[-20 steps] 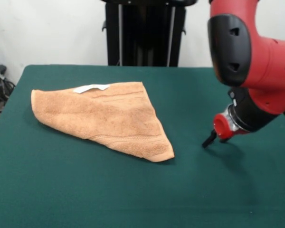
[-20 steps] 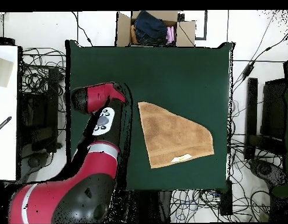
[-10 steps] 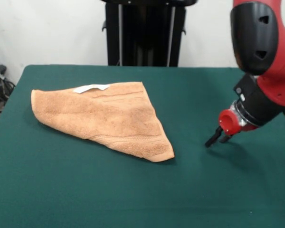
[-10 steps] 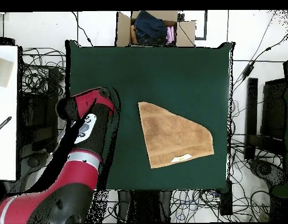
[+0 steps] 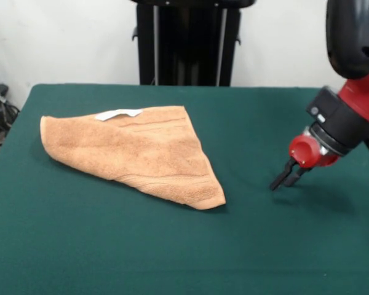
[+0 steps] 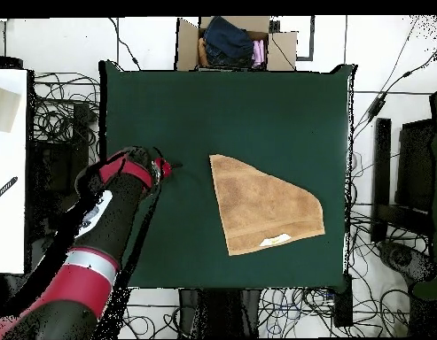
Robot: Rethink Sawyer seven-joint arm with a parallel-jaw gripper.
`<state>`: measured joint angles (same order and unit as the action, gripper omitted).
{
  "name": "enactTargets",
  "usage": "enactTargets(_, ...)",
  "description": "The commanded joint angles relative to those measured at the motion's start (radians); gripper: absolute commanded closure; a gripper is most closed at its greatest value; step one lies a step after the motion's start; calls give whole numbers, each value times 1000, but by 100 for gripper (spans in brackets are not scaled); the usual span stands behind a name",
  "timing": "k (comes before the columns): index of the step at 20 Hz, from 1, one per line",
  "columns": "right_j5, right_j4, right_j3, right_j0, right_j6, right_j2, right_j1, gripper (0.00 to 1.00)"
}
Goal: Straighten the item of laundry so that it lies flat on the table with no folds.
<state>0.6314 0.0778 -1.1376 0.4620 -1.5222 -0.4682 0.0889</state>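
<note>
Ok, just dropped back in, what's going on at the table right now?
The robot's hand holds nothing and hangs low over the bare green table, well off to one side of the towel. Its fingers are wide open and point down at the cloth. The towel is not flat yet: it lies folded into a rough triangle, with its white label showing along one edge. Nothing is touching it, so the straightening is not yet done.
</note>
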Motion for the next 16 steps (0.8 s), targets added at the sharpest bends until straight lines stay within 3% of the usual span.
enactTargets(1,-478,48,29,-78,-367,-71,-125,0)
enactTargets(16,-499,-5,15,-68,-319,-103,-137,0)
